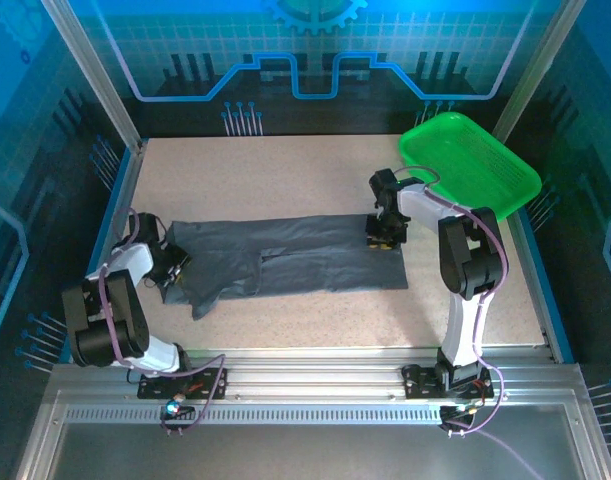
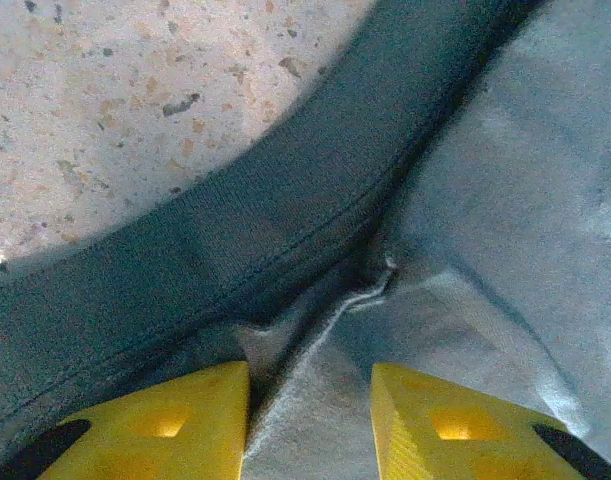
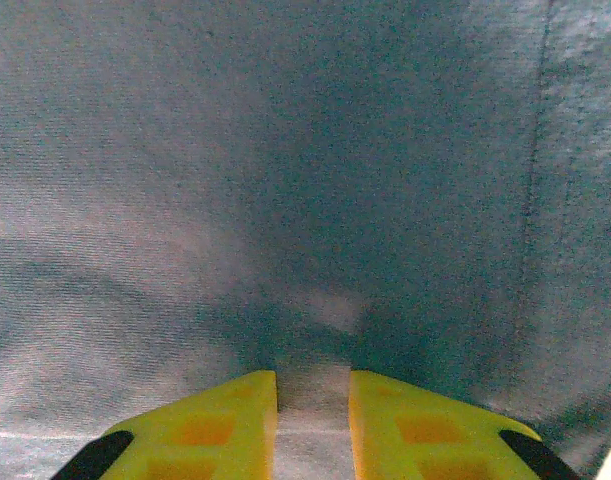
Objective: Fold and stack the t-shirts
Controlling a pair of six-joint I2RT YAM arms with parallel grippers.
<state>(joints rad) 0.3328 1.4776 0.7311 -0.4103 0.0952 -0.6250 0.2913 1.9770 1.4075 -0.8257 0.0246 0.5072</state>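
Observation:
A dark slate-grey t-shirt (image 1: pixel 295 255) lies across the middle of the table as a long flat strip, with a loose flap hanging toward the front at its left end. My left gripper (image 1: pixel 175 265) is down at that left end. In the left wrist view its yellow fingers (image 2: pixel 185 420) stand part open around a raised ridge of the t-shirt (image 2: pixel 315 400), beside a thick hem. My right gripper (image 1: pixel 385 238) sits low on the strip's right end. Its fingers (image 3: pixel 225 425) stand close together over the t-shirt (image 3: pixel 313 410) with nothing pinched between them.
A bright green plastic tray (image 1: pixel 475 165) sits at the back right corner, just behind the right arm. Bare speckled tabletop (image 1: pixel 285 175) stretches behind the shirt and in front of it. Metal frame posts and blue edging border the table.

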